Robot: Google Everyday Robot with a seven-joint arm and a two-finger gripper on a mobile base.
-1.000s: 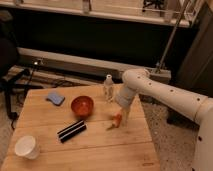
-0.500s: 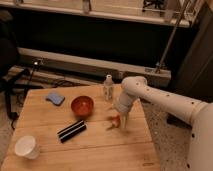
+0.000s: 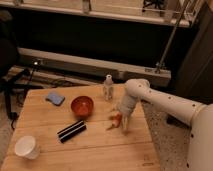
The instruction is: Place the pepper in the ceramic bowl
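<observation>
The ceramic bowl (image 3: 82,106) is a small glossy reddish-brown bowl near the middle of the wooden table (image 3: 100,145). The orange-red pepper (image 3: 114,121) is to the right of the bowl, at the tip of my arm, apart from the bowl. My gripper (image 3: 119,120) comes down from the white arm on the right and is at the pepper, just above the table surface.
A black rectangular bar (image 3: 71,131) lies in front of the bowl. A white cup (image 3: 26,147) stands at the front left. A blue cloth-like thing (image 3: 55,98) lies at the back left. A small pale bottle (image 3: 108,88) stands behind the bowl.
The arm has moved down, bringing the open gripper around the pepper.
</observation>
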